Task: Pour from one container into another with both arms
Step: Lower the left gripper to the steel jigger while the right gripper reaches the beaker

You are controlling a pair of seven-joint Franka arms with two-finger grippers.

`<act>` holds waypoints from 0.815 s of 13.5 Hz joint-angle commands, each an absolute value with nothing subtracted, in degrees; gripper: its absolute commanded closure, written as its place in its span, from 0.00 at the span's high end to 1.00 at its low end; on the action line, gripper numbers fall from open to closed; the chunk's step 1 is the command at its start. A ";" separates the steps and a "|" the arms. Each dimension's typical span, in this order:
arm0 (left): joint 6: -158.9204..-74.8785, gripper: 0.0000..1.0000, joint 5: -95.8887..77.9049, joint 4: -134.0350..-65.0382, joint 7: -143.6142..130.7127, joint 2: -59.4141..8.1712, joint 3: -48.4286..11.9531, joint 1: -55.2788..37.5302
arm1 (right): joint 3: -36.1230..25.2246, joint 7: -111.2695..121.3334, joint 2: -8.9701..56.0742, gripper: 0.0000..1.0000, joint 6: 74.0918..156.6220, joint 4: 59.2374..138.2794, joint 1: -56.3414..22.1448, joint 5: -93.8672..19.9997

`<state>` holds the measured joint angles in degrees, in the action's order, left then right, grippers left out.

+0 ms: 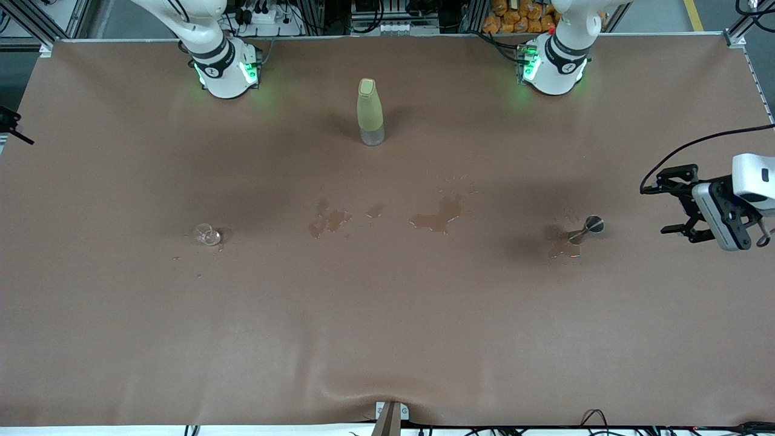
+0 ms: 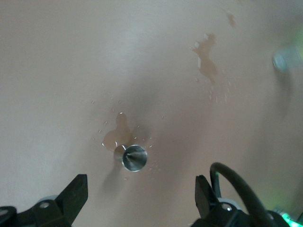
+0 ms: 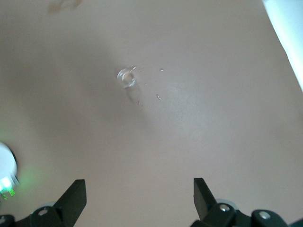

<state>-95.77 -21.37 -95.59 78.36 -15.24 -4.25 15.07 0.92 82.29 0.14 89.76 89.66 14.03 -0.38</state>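
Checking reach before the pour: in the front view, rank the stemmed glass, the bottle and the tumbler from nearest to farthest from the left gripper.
From the left gripper, open above the left arm's end of the table:
1. Stemmed glass, at that same end, by a wet patch.
2. Yellow-green bottle, mid-table, between the arm bases.
3. Tumbler, toward the right arm's end.

white arms (image 1: 212, 48), blk tool (image 1: 681, 203), green LEDs

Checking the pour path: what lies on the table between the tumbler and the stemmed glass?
Front view: only wet spill patches on the brown cloth between the tumbler and the stemmed glass; no object.
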 commanded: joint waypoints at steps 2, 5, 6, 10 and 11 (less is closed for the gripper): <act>-94.75 1.00 -23.55 -95.80 97.18 -19.06 -4.39 18.19 | 1.85 102.35 -0.97 1.00 91.13 90.96 14.94 1.49; -93.88 1.00 -24.86 -95.89 104.02 -22.57 -4.48 20.65 | 1.85 108.98 -1.05 1.00 93.34 92.46 16.08 1.32; -93.26 1.00 -27.14 -95.89 109.72 -24.24 -4.40 21.52 | 1.85 108.98 -0.97 1.00 93.43 92.55 16.08 1.14; -93.16 1.00 -33.92 -98.52 128.55 -30.57 -4.39 25.48 | 1.24 109.25 -0.27 1.00 95.53 96.23 16.61 -2.36; -93.16 1.00 -35.49 -98.70 130.58 -31.89 -4.39 26.10 | 0.62 109.42 0.08 1.00 96.49 97.81 16.61 -4.29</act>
